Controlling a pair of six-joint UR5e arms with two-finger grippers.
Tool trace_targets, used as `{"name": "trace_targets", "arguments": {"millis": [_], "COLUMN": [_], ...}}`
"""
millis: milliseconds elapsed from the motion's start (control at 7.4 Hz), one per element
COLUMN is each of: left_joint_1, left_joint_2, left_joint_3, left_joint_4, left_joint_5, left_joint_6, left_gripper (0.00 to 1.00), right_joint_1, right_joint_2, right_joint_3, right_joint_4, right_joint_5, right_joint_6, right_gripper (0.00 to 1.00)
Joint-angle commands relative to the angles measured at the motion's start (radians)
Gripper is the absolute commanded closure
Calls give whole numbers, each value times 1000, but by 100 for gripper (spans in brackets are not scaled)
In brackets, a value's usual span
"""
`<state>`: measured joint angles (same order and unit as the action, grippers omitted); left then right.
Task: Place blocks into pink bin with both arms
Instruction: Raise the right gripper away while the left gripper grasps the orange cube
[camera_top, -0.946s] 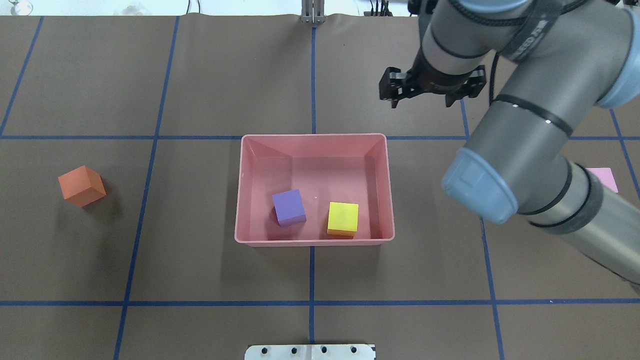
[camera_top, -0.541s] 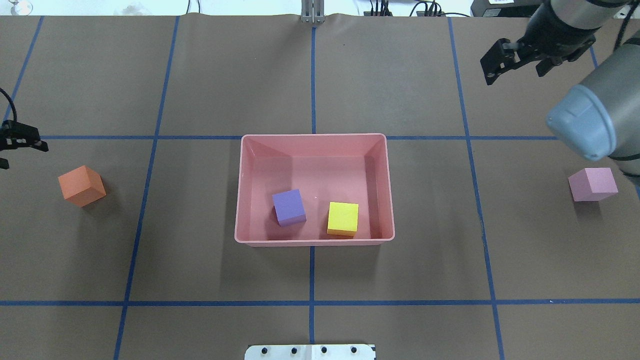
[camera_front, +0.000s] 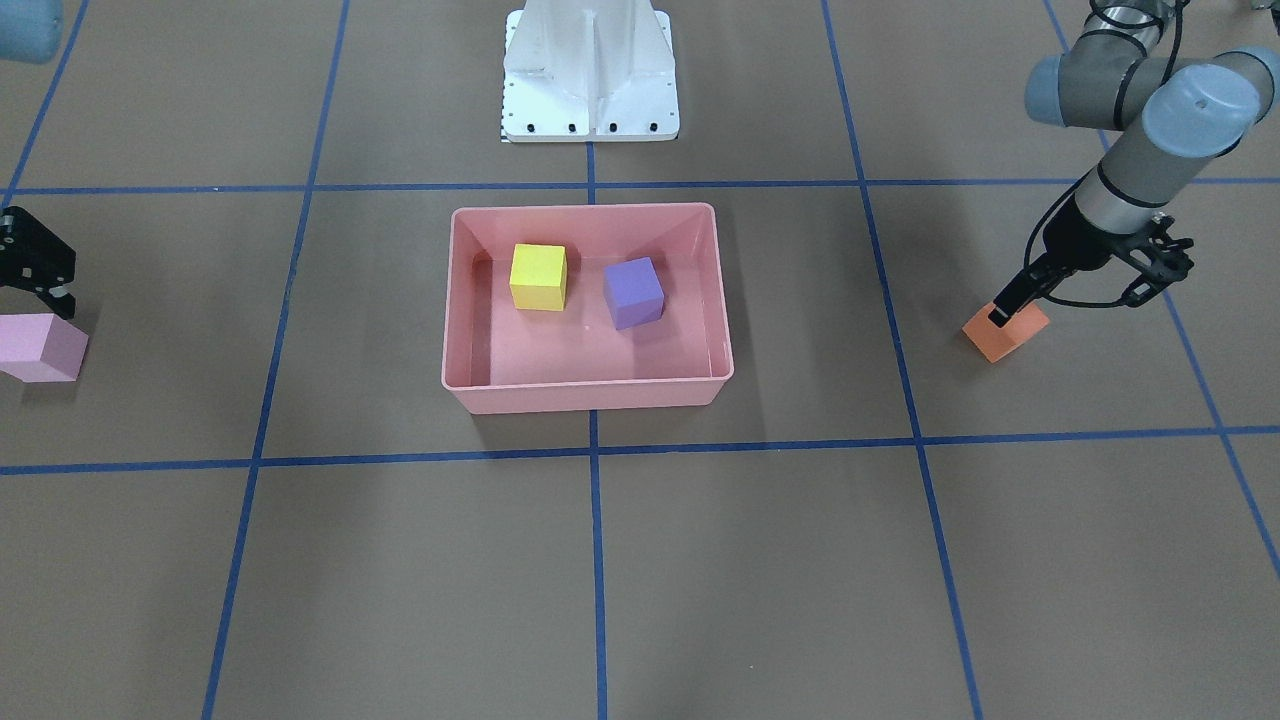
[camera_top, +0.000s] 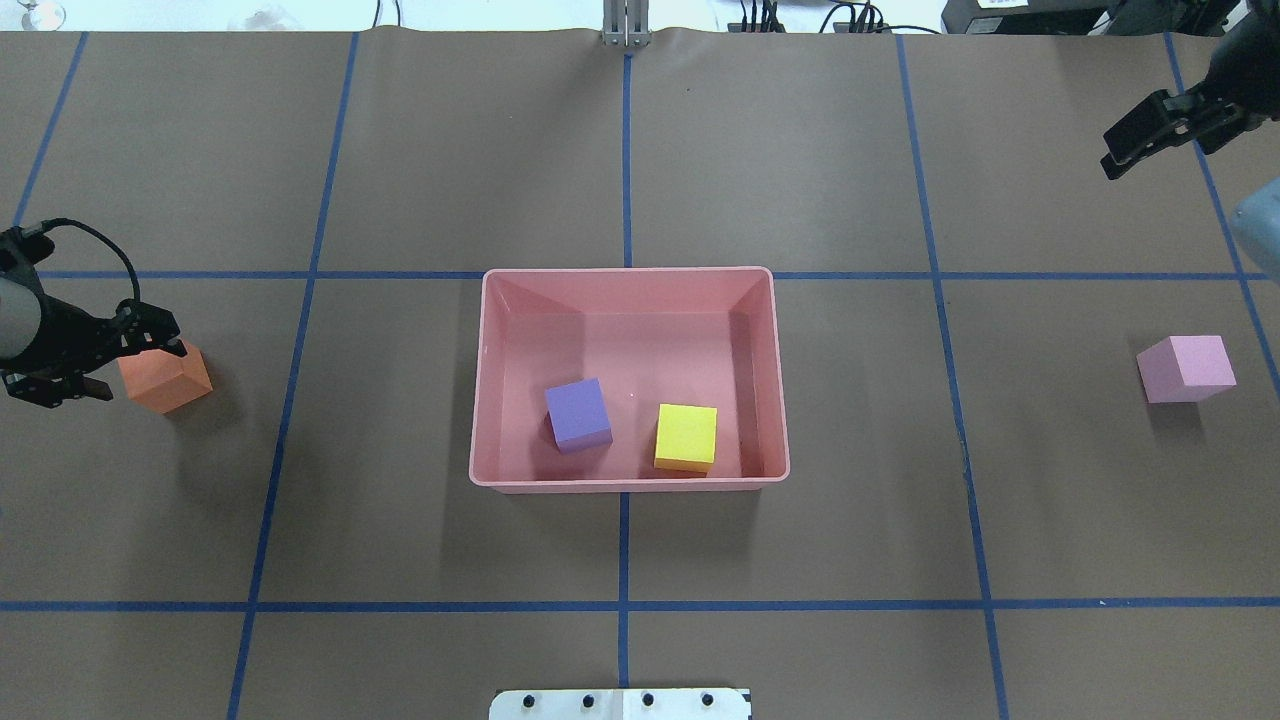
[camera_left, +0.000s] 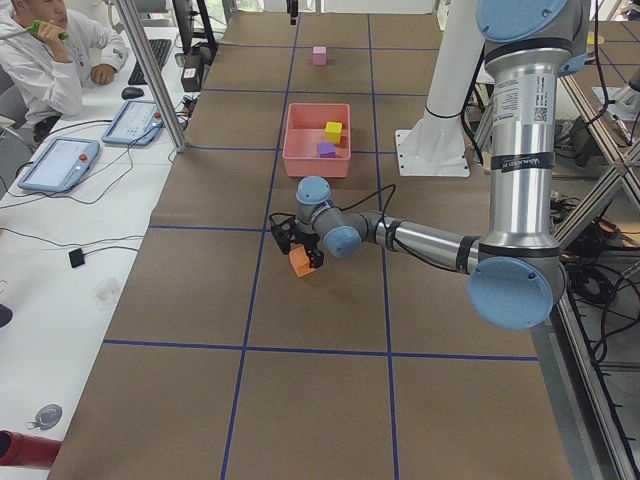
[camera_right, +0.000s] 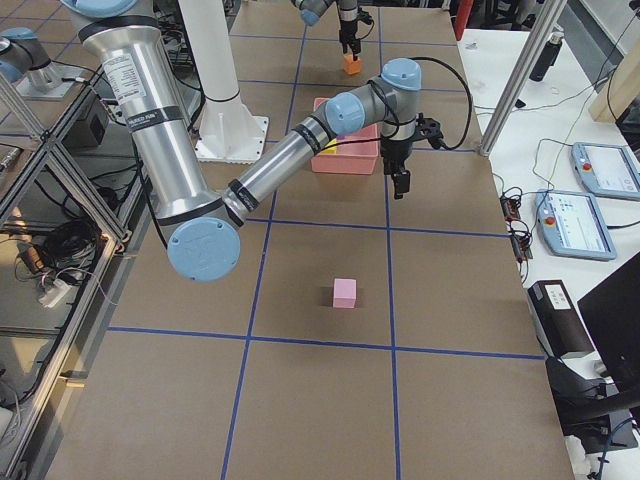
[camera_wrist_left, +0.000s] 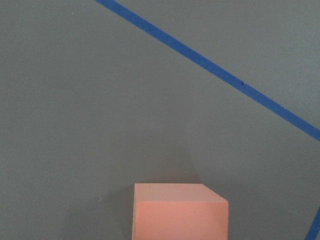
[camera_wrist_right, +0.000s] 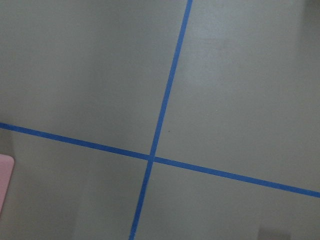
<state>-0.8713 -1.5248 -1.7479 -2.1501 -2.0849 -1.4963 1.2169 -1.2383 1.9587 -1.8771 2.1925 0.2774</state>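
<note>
Now that my left tool (camera_front: 1070, 300), spread, has reached the orange block (camera_top: 170, 380) on the surface (camera_top: 400, 150), pickup looks next; the right tool (camera_top: 1175, 130), apparently spread, has swung away from the pink bin (camera_top: 628, 272).

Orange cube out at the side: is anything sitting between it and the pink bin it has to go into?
Nothing visible does. Only bare brown table and a blue tape line lie between the orange cube and the pink bin. The bin's wall must be cleared; the purple cube and yellow cube inside leave room.
</note>
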Motion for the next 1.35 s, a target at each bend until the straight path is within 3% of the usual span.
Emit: {"name": "trace_targets", "arguments": {"millis": [0,135,270,405,541,811,946,1216], "left_joint_1": [38,60,64,67,67,66,67,138], "left_joint_2": [-17,-29,-32,-31,-32,-60,-148,-471], "left_joint_3": [13,30,31,31,27,-31,-97,-171], "left_joint_4": [16,24,24,25,25,77,234,654], "left_joint_5": [35,46,55,71,71,62,62,63], "left_joint_6": [-5,-4,-4,10,63,79,85,111], "left_gripper": [0,0,12,64,84,89,89,89], "right_joint_1": [7,7,7,7,7,10,19,38], "right_joint_2": [-9,-10,-18,-29,-30,-77,-149,-283], "right_joint_3": [-6,-7,-8,-8,-8,-8,-8,-11], "right_joint_4": [1,1,3,3,3,42,129,266], "right_joint_5": [1,1,1,0,0,0,0,3], "right_joint_6": [-14,-15,-15,-18,-18,-38,-52,-63], "right_gripper": [0,0,0,0,0,0,0,0]}}
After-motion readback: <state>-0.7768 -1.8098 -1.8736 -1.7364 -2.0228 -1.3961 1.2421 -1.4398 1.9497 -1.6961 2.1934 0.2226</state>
